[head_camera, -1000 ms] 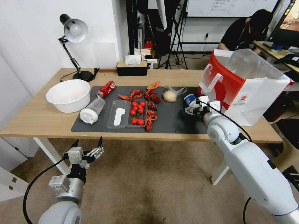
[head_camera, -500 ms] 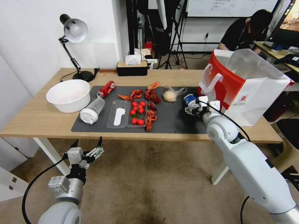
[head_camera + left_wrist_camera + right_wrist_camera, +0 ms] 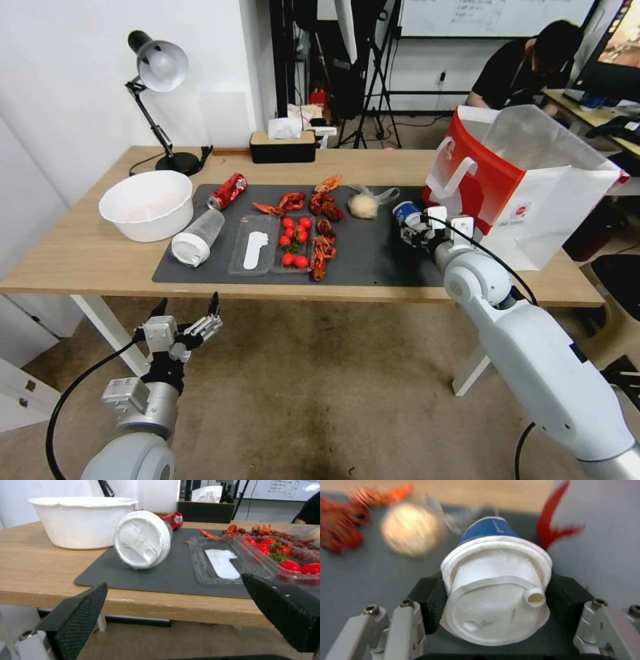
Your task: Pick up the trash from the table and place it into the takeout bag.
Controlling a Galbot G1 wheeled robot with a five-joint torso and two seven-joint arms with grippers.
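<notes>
My right gripper (image 3: 413, 230) is shut on the small blue-white lidded cup (image 3: 404, 213), low over the right end of the dark mat (image 3: 373, 260) and right beside the red-and-white takeout bag (image 3: 527, 180). In the right wrist view the black pads (image 3: 431, 600) clamp the cup (image 3: 496, 580) just behind its white lid, with the bag's wall (image 3: 600, 530) close alongside. A clear bag with a beige lump (image 3: 365, 203) lies on the mat nearby. The frosted plastic cup (image 3: 195, 238) lies on its side and the dented red can (image 3: 227, 191) sits behind it. My left gripper (image 3: 190, 313) hangs open in front of the table's (image 3: 87, 253) front edge.
A large white basin (image 3: 147, 203) stands at the left of the table. A clear tray with cherry tomatoes (image 3: 293, 243) and scattered red crayfish shells (image 3: 323, 200) occupy the mat's middle. A desk lamp (image 3: 157, 67) and a tissue box (image 3: 283, 145) line the far edge.
My right gripper has closed on the cup, staying about where it was. The left arm has stayed where it was.
</notes>
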